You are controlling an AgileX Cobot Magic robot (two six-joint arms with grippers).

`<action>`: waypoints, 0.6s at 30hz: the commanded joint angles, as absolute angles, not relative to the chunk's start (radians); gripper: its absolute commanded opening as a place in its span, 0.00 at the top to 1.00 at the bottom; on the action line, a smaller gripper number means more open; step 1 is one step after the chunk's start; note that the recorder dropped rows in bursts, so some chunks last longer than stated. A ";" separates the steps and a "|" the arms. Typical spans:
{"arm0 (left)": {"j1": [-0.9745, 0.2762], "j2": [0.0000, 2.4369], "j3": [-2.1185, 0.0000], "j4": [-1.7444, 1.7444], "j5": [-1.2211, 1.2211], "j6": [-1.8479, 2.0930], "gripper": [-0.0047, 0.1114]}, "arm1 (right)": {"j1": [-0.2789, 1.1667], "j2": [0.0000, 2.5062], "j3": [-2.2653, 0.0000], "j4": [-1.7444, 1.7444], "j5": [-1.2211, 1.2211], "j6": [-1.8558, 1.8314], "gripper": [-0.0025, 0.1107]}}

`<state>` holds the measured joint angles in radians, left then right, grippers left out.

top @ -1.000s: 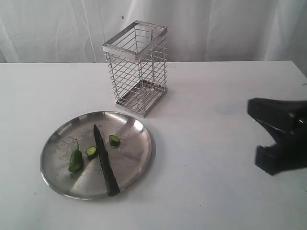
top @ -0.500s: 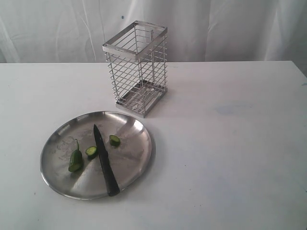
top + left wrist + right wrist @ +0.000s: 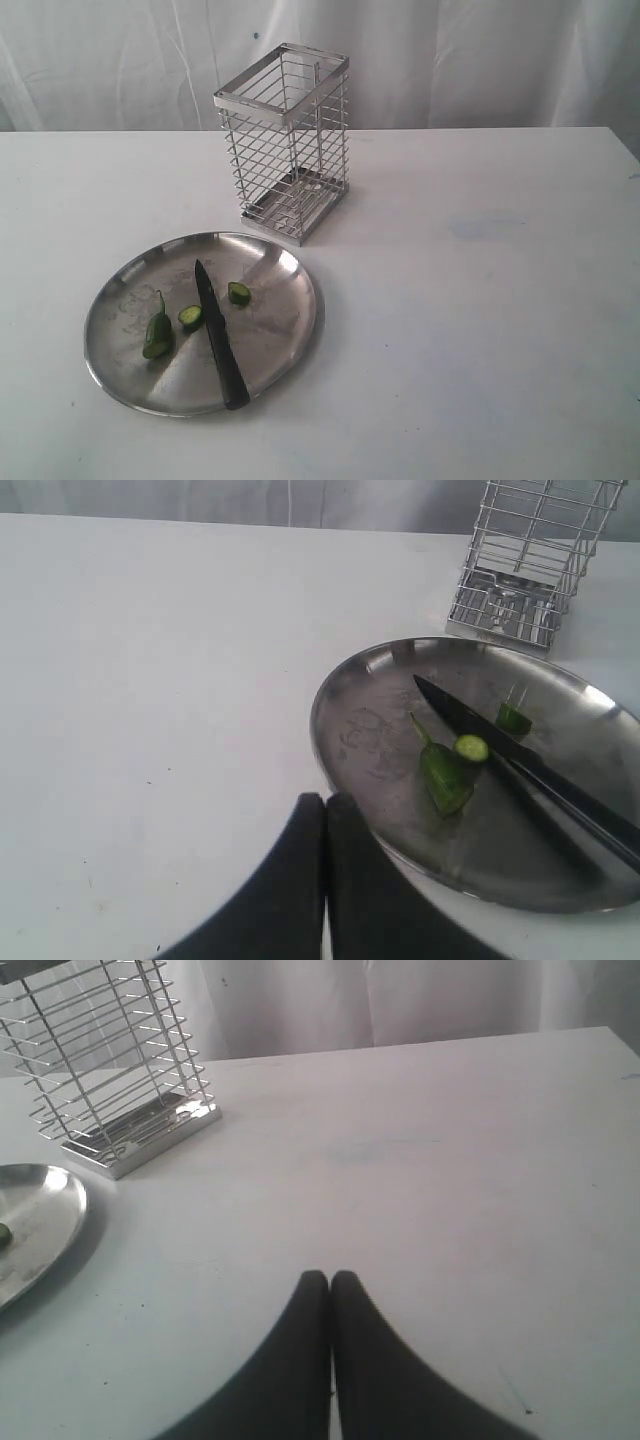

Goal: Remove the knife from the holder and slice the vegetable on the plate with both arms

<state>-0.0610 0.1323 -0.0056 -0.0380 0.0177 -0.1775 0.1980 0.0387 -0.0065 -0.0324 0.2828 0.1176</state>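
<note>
The black knife [image 3: 220, 336] lies flat across the steel plate [image 3: 280, 340], its point toward the holder. On the plate, the green chili's stem piece [image 3: 158, 331] lies left of the blade, one cut slice [image 3: 190, 317] rests against the blade, and another slice [image 3: 239, 293] sits to its right. The wire holder [image 3: 285, 140] stands empty behind the plate. Neither arm shows in the exterior view. My left gripper [image 3: 326, 802] is shut and empty, just off the plate's rim [image 3: 330, 770]. My right gripper [image 3: 329, 1279] is shut and empty over bare table, away from the plate's edge [image 3: 60, 1230].
A white table [image 3: 480, 300] carries everything, with a white curtain [image 3: 480, 60] behind it. The holder [image 3: 110, 1070] stands off to one side in the right wrist view. A faint bluish smudge [image 3: 470, 229] marks the table to the right of the holder.
The right gripper was at the right edge of the exterior view one second ago and has since left that view. Plate, knife and chili pieces have not moved.
</note>
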 commanded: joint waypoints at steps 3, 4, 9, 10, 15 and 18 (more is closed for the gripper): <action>-0.063 0.128 0.000 -0.041 0.020 -0.181 0.96 | 0.190 0.032 0.000 -0.036 0.255 0.006 0.98; -0.063 0.128 0.000 -0.041 0.020 -0.181 0.96 | 0.190 0.032 0.000 -0.036 0.255 0.006 0.98; -0.063 0.128 0.000 -0.041 0.020 -0.181 0.96 | 0.190 0.032 0.000 -0.036 0.257 0.000 0.98; -0.063 0.128 0.000 -0.041 0.020 -0.181 0.96 | 0.190 0.032 0.000 -0.036 0.257 0.000 0.98; -0.063 0.128 0.000 -0.041 0.020 -0.181 0.96 | 0.190 0.032 0.000 -0.036 0.263 0.000 0.98; -0.063 0.128 0.000 -0.041 0.020 -0.181 0.96 | 0.190 0.032 0.000 -0.036 0.265 0.000 0.98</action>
<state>-0.0610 0.1323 -0.0056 -0.0380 0.0177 -0.1775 0.1980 0.0387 -0.0065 -0.0324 0.2762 0.0117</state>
